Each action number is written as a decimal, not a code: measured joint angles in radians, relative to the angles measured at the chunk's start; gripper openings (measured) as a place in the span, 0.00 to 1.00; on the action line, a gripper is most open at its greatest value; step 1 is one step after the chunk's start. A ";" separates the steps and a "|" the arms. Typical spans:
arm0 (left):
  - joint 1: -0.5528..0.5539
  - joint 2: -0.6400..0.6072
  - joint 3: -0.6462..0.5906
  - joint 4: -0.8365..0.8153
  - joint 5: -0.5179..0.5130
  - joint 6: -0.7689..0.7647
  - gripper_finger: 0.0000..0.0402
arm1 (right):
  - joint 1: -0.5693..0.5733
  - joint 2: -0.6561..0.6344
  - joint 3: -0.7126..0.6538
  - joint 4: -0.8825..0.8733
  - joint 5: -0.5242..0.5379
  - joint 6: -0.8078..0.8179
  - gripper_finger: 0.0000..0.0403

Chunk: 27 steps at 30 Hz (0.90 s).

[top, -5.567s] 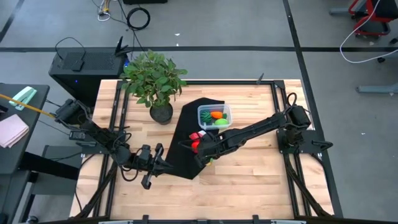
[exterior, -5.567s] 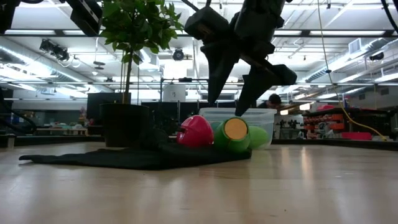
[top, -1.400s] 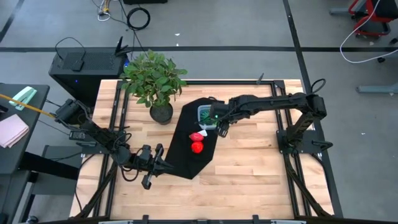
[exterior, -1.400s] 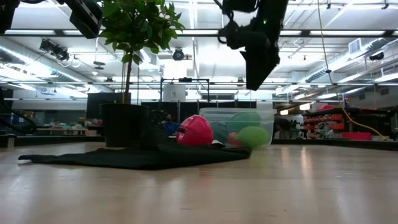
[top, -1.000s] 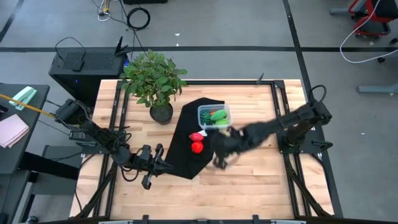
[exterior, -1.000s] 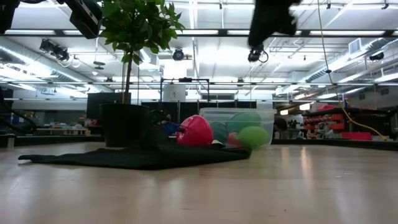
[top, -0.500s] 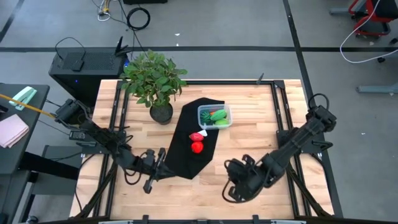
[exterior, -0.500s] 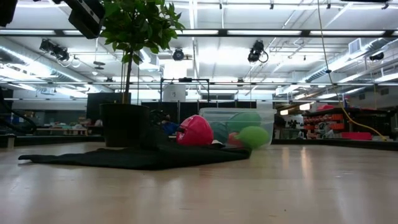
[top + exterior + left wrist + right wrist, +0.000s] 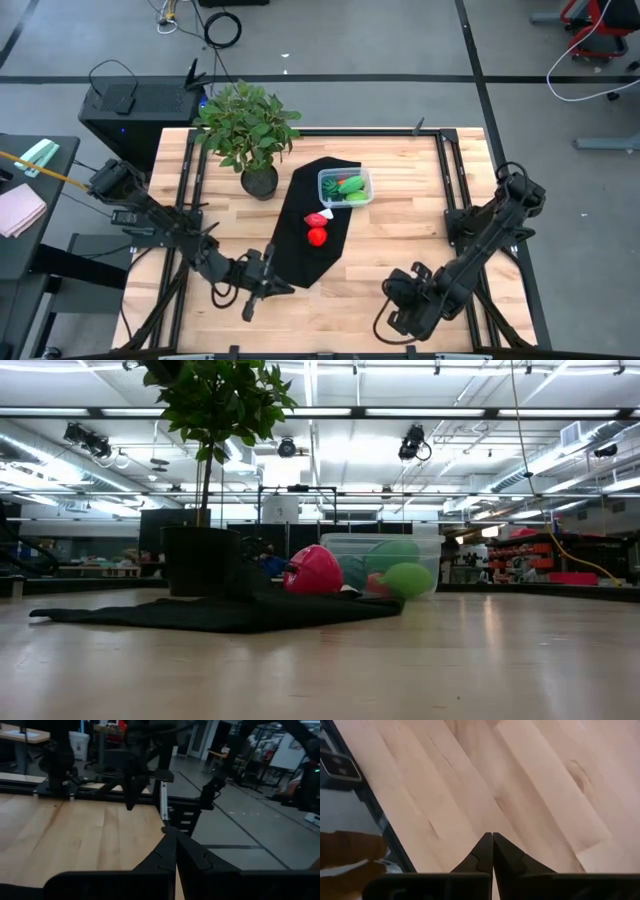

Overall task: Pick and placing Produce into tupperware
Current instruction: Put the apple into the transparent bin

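The clear tupperware stands on the far part of a black cloth and holds green and orange produce. In the low view it shows behind a red piece, with a lime-green piece in it. Two red pieces of produce lie on the cloth just in front of the tupperware. My left gripper is shut and empty at the cloth's near left edge. My right gripper is shut and empty over bare wood near the table's front edge, right of the middle.
A potted leafy plant stands at the far left, its dark pot beside the black cloth. Metal frame rails run along the table's left and right sides. Bare wood lies between the cloth and the right rail.
My right gripper has swung away from the tupperware toward the table's near edge and out of the low view. My left gripper has shifted a little toward the right along the cloth's near edge. A green piece is now in the tupperware; the red pieces and the tupperware have stayed in place.
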 joint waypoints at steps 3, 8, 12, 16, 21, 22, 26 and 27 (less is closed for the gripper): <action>0.021 0.001 0.029 -0.040 -0.005 -0.001 0.02 | 0.023 0.000 -0.020 -0.003 0.004 0.006 0.03; 0.058 0.001 0.095 -0.106 -0.010 -0.001 0.03 | 0.072 0.000 -0.058 0.008 0.040 0.077 0.01; 0.082 0.002 0.169 -0.272 -0.027 -0.029 0.04 | 0.116 0.000 -0.070 0.008 0.105 0.152 0.02; 0.100 0.002 0.239 -0.489 -0.055 -0.099 0.02 | 0.151 0.000 -0.070 0.017 0.176 0.160 0.03; 0.112 0.002 0.280 -0.684 -0.113 -0.255 0.02 | 0.171 0.000 -0.070 0.017 0.251 0.151 0.02; 0.114 0.002 0.280 -0.705 -0.126 -0.291 0.02 | 0.174 0.000 -0.070 0.017 0.266 0.151 0.02; 0.114 0.010 0.280 -0.761 -0.172 -0.451 0.03 | 0.180 0.000 -0.070 0.017 0.299 0.149 0.02; 0.114 0.015 0.280 -0.765 -0.177 -0.479 0.03 | 0.180 0.000 -0.070 0.017 0.300 0.149 0.03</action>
